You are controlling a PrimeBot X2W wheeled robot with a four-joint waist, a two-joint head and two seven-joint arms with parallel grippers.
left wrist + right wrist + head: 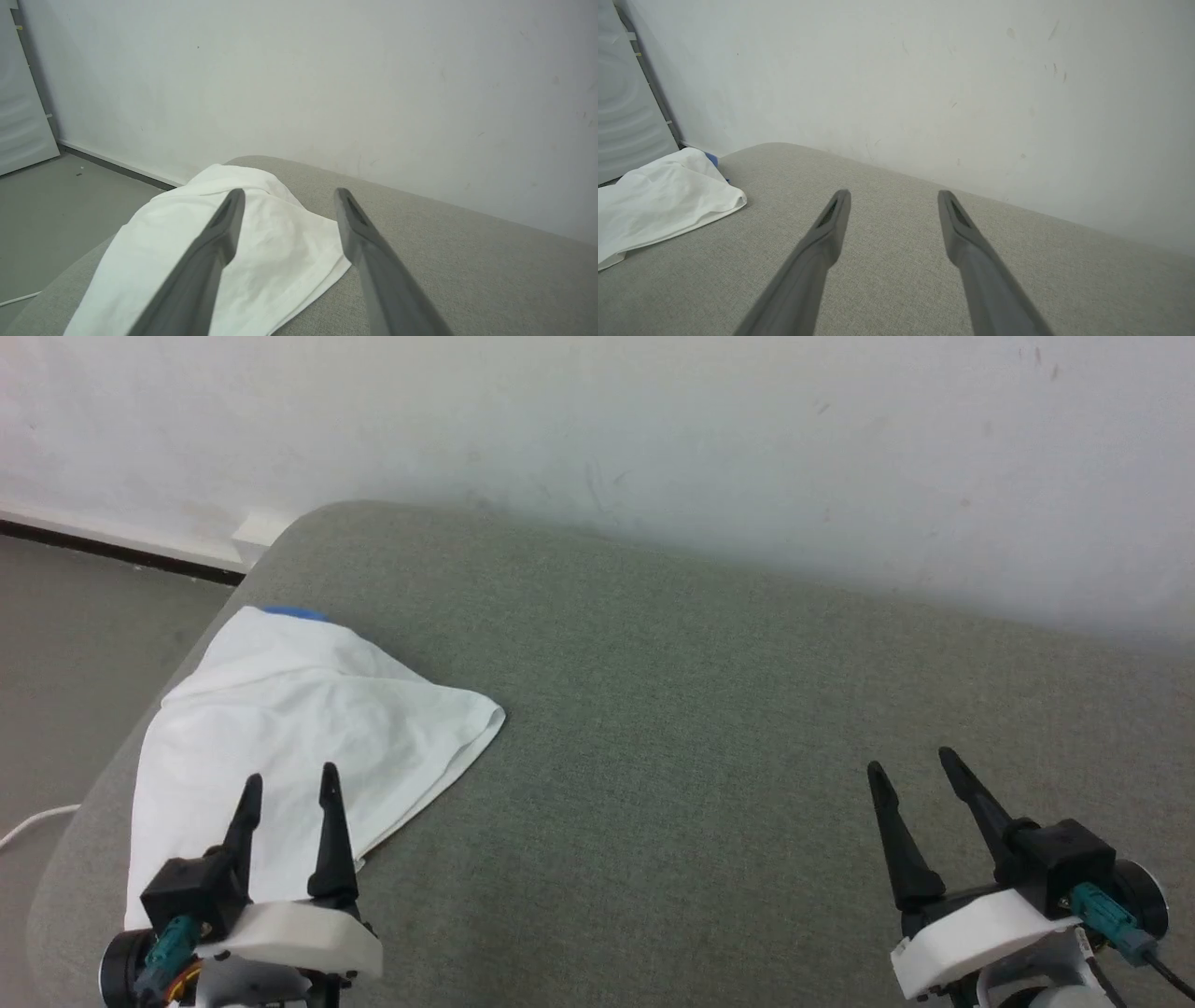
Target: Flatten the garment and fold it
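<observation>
Head view, your garment (308,728) crumpled, perhaps folded over, on grey cushion (700,709), left gripper (290,774) and right gripper (909,760) spread, empty.

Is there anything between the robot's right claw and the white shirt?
No. Bare grey cushion is all that lies between the right gripper and the garment, as the head view shows.

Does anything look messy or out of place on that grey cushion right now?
The garment lies rumpled and lopsided at the left end of the grey cushion, near the edge, not spread flat; a blue sliver peeks out at its far side. Nothing looks spilled or damaged.
</observation>
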